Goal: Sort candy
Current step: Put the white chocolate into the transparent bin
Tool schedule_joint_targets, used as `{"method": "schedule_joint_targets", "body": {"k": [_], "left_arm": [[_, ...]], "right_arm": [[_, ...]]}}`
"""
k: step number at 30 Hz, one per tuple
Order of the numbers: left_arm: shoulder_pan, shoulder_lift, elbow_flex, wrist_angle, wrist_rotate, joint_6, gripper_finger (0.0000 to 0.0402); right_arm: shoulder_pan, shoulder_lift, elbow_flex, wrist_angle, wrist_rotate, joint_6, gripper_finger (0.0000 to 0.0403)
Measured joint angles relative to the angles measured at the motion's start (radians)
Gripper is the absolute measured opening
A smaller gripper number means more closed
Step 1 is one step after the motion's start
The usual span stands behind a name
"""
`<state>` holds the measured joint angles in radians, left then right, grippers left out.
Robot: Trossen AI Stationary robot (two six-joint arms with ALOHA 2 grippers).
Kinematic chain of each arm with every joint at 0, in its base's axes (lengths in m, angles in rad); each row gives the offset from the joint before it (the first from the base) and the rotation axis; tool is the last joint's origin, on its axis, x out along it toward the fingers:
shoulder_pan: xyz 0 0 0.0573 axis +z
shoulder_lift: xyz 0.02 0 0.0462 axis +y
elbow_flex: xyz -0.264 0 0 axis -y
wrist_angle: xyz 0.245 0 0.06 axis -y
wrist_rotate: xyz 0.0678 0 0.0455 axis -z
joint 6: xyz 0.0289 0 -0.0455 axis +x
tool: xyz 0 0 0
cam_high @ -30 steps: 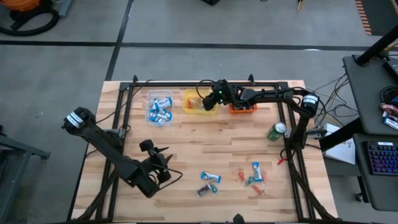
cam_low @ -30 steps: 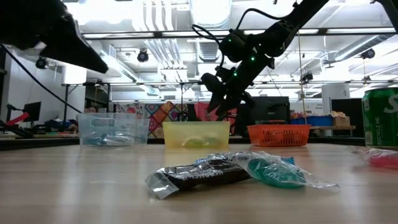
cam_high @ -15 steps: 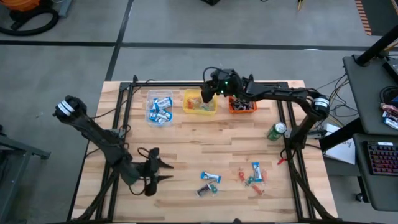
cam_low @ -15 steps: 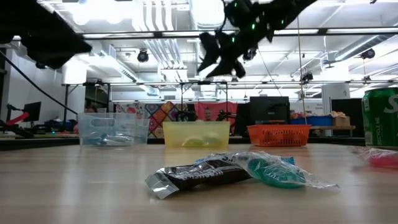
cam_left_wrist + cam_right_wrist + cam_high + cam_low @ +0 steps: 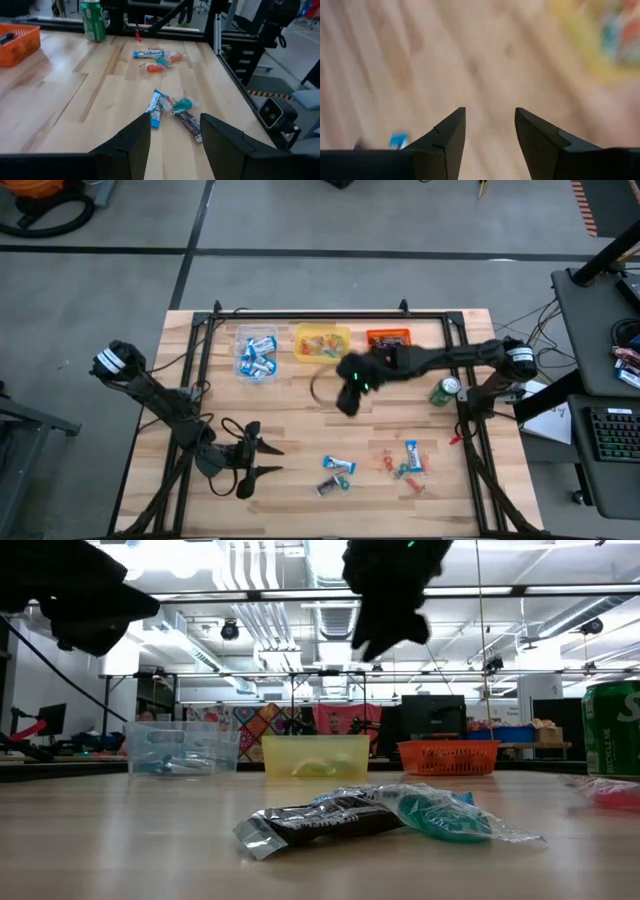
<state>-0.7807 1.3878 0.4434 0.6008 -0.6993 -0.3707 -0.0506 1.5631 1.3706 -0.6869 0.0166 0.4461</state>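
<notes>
Right hand (image 5: 350,392) hangs open over bare table (image 5: 300,415) mid-board.

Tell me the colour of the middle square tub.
Yellow plastic tub; clearest in the high view.

Two dark arms, each with a white-banded joint; the right arm (image 5: 430,362) shows a small green light (near its wrist). Fingers (image 5: 134,142) matte black, wedge-shaped.

Even, bright light falls from ceiling strip lamps (image 5: 270,565), which glare white in the low view. The right wrist view is smeared by motion blur; the right pincer (image 5: 350,402) stays sharp. Shadows on the counter (image 5: 300,420) are soft.
</notes>
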Motion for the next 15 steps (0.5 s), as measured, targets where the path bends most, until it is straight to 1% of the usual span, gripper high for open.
{"method": "schedule_joint_targets", "body": {"k": [4, 10, 13, 15], "left_arm": [[0.000, 0.024, 0.032, -0.004, -0.017, 0.046, 0.0155], [0.000, 0.050, 0.066, -0.017, -0.028, 0.093, 0.0155], [0.000, 0.064, 0.077, -0.018, -0.027, 0.100, 0.0155], [0.000, 0.070, 0.082, -0.018, -0.028, 0.101, 0.0155]], "right_arm": [[0.126, 0.002, -0.008, -0.107, 0.002, 0.113, 0.0160], [0.293, 0.004, -0.036, -0.109, 0.009, 0.245, 0.0162], [0.358, 0.013, -0.046, -0.102, 0.016, 0.253, 0.0160], [0.400, 0.025, -0.051, -0.084, 0.061, 0.229, 0.0160]]}}
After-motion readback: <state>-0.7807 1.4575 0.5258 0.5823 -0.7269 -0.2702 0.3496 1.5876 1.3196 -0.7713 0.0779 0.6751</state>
